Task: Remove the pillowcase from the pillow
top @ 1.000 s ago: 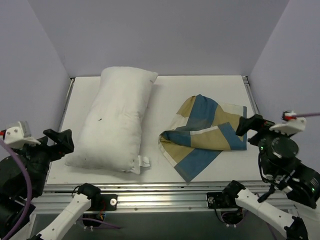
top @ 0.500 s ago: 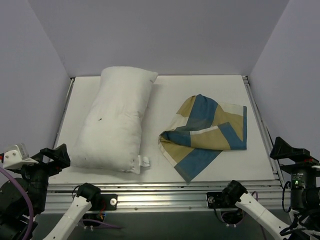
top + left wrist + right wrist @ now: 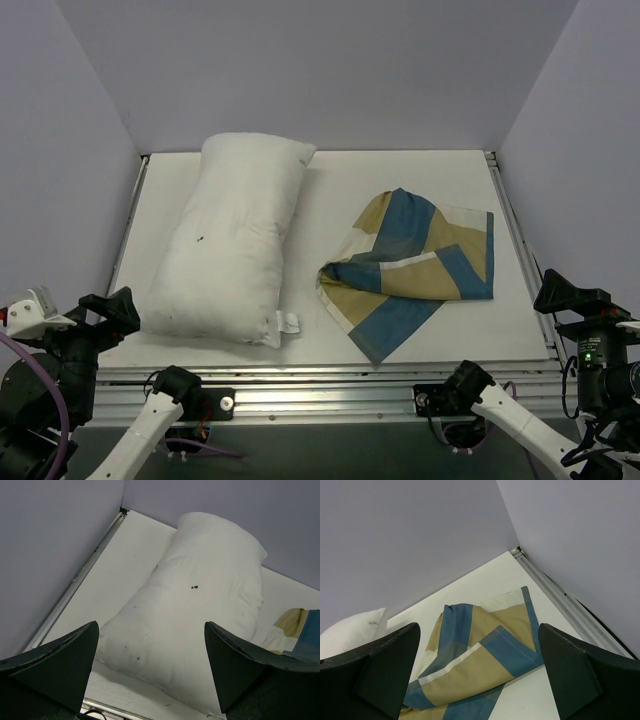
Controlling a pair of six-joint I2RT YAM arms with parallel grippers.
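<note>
Hovering at near edge, left gripper (image 3: 151, 625) gaped wide, empty. One pillow (image 3: 235, 240) lay bare just ahead of it, untouched. One pillowcase (image 3: 415, 265) lay crumpled ahead of right gripper (image 3: 478, 625), apart from pillow. Right gripper stood wide open, held nothing. Judged: removal step complete; next move called only for parking arms. Two grippers counted.

Matt cloth pillowcase (image 3: 415, 267), soft white fabric pillow (image 3: 232, 243), smooth table (image 3: 330, 200).
</note>
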